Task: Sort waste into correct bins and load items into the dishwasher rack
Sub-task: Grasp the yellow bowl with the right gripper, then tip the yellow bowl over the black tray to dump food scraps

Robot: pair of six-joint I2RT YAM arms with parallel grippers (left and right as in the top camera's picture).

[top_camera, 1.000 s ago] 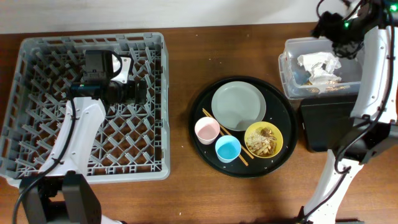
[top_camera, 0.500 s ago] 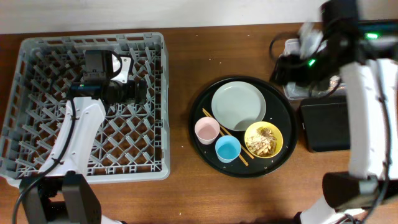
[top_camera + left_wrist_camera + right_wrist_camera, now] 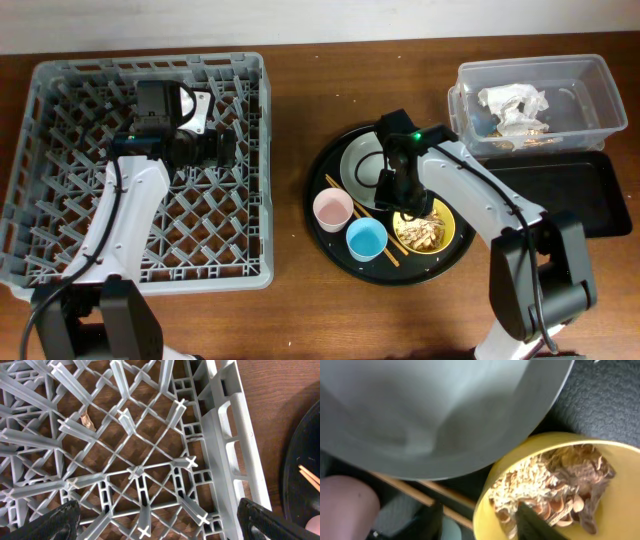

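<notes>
The yellow bowl [image 3: 432,226] holds rice and brownish scraps [image 3: 547,485] on the round black tray. My right gripper [image 3: 397,192] is closing and low over the bowl's left rim [image 3: 485,510], one finger outside and one inside among the scraps. The grey plate [image 3: 375,160], pink cup [image 3: 333,208], blue cup [image 3: 366,239] and chopsticks [image 3: 344,198] share that tray. The white tissue [image 3: 512,101] lies in the clear tub [image 3: 590,80]. The shallow black tray [image 3: 560,195] is beside it. My left gripper [image 3: 160,525] is open and empty over the grey rack [image 3: 60,150].
The round black tray [image 3: 320,170] sits between the rack and the bins, and its edge shows in the left wrist view [image 3: 302,450]. A small brown scrap [image 3: 87,420] lies under the rack's grid. Upright pegs fill the rack.
My right arm has swung from the clear tub at the back right down to the yellow bowl's left rim. The left arm has not moved.
</notes>
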